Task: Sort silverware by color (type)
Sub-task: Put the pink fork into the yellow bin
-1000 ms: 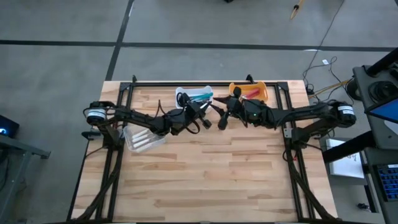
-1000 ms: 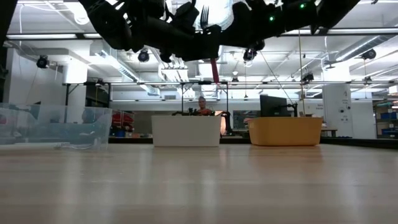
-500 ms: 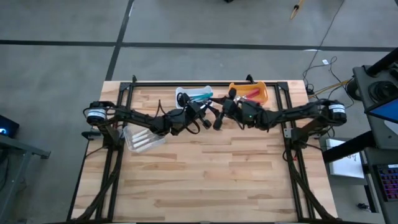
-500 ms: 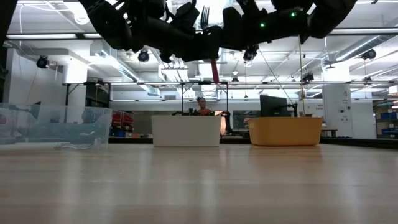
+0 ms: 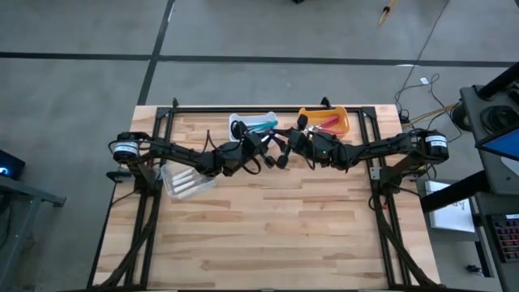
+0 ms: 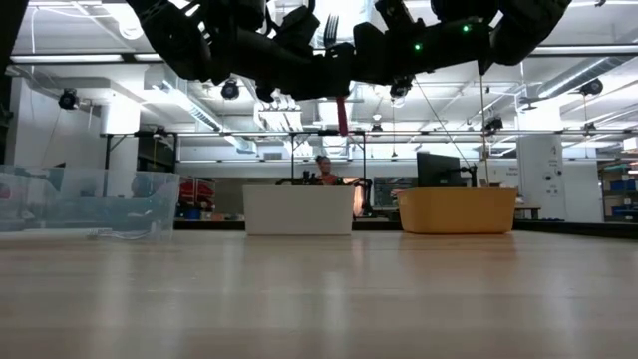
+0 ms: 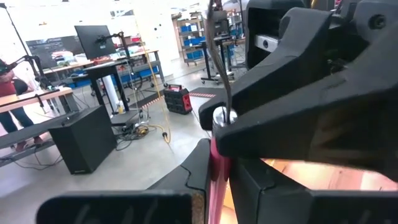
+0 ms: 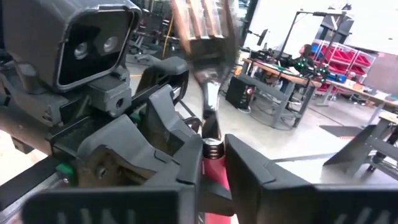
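Note:
A fork with a red-pink handle [image 6: 342, 113] stands upright high above the table's middle, tines [image 6: 330, 25] up. Both arms meet at it. My left gripper [image 7: 219, 177] comes from the left and is shut on the pink handle. My right gripper [image 8: 213, 177] comes from the right and has its fingers closed against the same handle just below the metal neck [image 8: 210, 102]. In the high view the two grippers [image 5: 276, 151] overlap and hide the fork. My left gripper pinches the fork's pink handle [image 7: 220, 163] between its two fingers, coming level from the table's left. The fork is lifted clear and stands upright, with its lower handle end hanging below the fingers. My right gripper pinches the pink handle [image 8: 213, 163] just under the metal collar, between its two fingers, coming level from the table's right. The fork's head rises above its fingers.
Three bins sit along the far part of the table. These are a white bin [image 5: 251, 126] holding teal pieces, an orange bin [image 5: 328, 122] holding red pieces, and a clear bin [image 5: 186, 180] at the left holding white pieces. The near half of the wooden table [image 5: 268, 235] lies below the arms.
My right gripper has moved toward the table's left, closing in on the fork and my left gripper until the two meet. The fork and my left gripper have stayed where they were.

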`<action>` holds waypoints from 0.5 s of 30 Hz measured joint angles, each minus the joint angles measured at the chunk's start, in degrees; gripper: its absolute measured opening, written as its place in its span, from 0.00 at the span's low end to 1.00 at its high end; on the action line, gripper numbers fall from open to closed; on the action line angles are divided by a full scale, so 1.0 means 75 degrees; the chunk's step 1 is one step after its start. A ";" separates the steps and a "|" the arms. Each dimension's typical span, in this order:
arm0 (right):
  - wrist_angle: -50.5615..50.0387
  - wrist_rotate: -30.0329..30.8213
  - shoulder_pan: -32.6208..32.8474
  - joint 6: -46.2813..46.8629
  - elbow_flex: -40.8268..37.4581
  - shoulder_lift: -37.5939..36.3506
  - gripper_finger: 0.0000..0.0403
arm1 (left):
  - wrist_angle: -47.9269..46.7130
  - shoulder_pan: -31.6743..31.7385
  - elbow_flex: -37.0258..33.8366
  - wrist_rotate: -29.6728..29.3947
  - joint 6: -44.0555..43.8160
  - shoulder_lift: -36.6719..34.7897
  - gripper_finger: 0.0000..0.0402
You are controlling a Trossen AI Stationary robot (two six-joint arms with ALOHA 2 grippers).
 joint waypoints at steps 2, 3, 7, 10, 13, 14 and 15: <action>-0.0037 0.0028 -0.0003 -0.0039 0.0000 0.0000 0.09 | -0.0045 0.0001 -0.0003 -0.0022 -0.0024 0.0000 0.05; -0.0038 0.0042 -0.0003 -0.0039 0.0000 0.0000 0.07 | -0.0048 0.0006 -0.0003 -0.0033 -0.0022 0.0000 0.05; -0.0038 0.0040 -0.0003 -0.0004 0.0000 0.0000 0.06 | -0.0062 0.0004 -0.0006 -0.0036 -0.0022 0.0000 0.05; -0.0044 0.0030 -0.0003 0.0026 0.0000 0.0000 0.06 | -0.0089 0.0004 -0.0006 -0.0033 -0.0019 0.0000 0.07; -0.0044 0.0002 -0.0003 0.0080 0.0000 0.0000 0.06 | -0.0113 -0.0002 -0.0006 -0.0004 -0.0104 0.0000 0.11; -0.0044 0.0001 -0.0003 0.0082 0.0000 0.0001 0.06 | -0.0122 -0.0004 -0.0006 0.0008 -0.0124 0.0000 0.13; -0.0048 -0.0002 -0.0003 0.0086 0.0000 0.0003 0.06 | -0.0129 -0.0005 -0.0006 0.0025 -0.0139 0.0000 0.15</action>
